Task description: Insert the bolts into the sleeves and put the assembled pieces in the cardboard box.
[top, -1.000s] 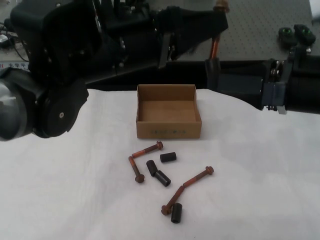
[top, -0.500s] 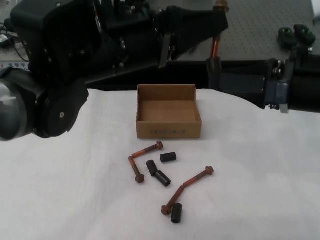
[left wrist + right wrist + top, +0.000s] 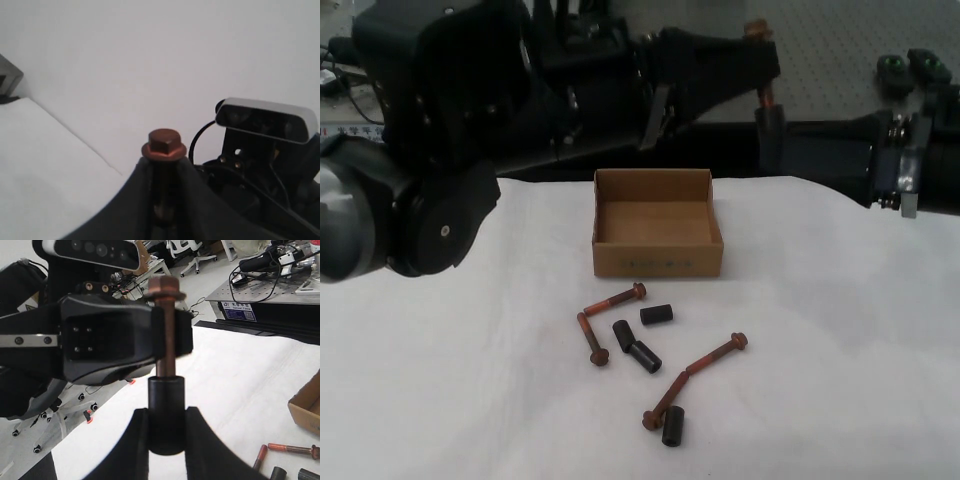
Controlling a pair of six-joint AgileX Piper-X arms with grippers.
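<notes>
High view: loose rust-coloured bolts [image 3: 615, 297] and loose black sleeves [image 3: 656, 315] lie on the white worktop [image 3: 840, 330] in front of the open brown cardboard box [image 3: 657, 235]. Left wrist view: the left end effector [image 3: 164, 172] is clenched on a rust-coloured hex-head metal bolt [image 3: 164, 145]. Right wrist view: the right end effector [image 3: 166, 432] grasps a black cylindrical sleeve [image 3: 166, 400] up beyond the box, the bolt's shaft meeting its top.

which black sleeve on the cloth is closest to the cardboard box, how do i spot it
Find the cardboard box on the white cloth. Among the parts scattered on its camera side, the lone sleeve is the one closest to the box, just past the head of a bolt. Unlike the paired sleeves nearer the camera, it touches nothing.
</notes>
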